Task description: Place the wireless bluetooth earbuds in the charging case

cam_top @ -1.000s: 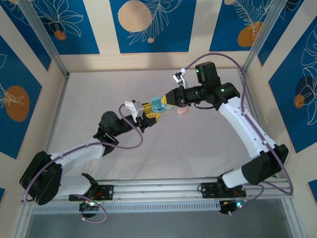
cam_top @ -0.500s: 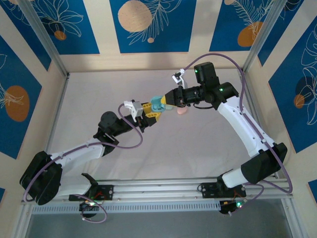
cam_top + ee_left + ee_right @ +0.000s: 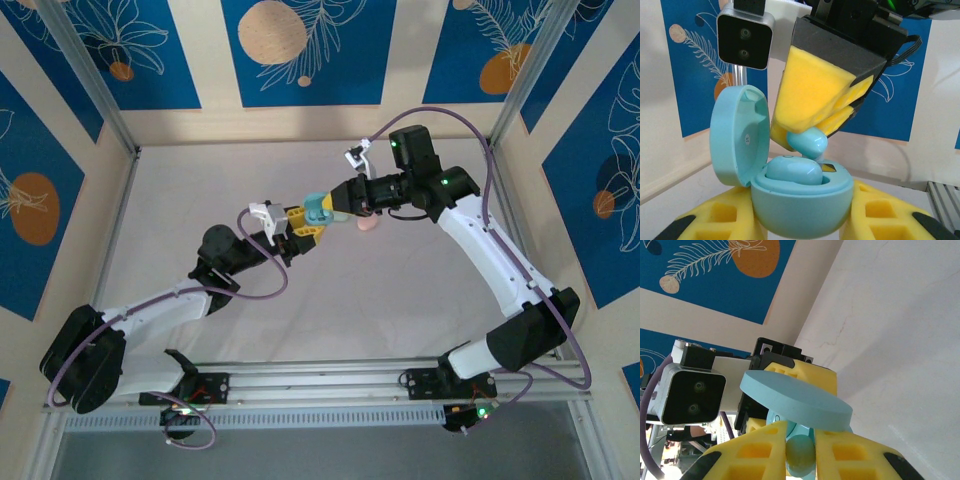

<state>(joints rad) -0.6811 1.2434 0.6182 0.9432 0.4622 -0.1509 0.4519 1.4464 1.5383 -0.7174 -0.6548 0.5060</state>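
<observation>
One earbud (image 3: 809,141) in right claw (image 3: 800,442); charging case (image 3: 800,205) lid's mark (image 3: 747,139) unreadable.

— What does the open charging case (image 3: 800,212) hide?
— Its rim covers the lower part of the seated earbud (image 3: 792,171). The pads (image 3: 810,95) of the right gripper (image 3: 810,136) cover the top of the held earbud (image 3: 809,142).
— And from the right wrist?
— The lid (image 3: 795,401) blocks the wells, and the bottom edge cuts that earbud off.
— Overhead?
— Both earbuds are too small to tell. A pink object (image 3: 367,226) is partly hidden.
</observation>
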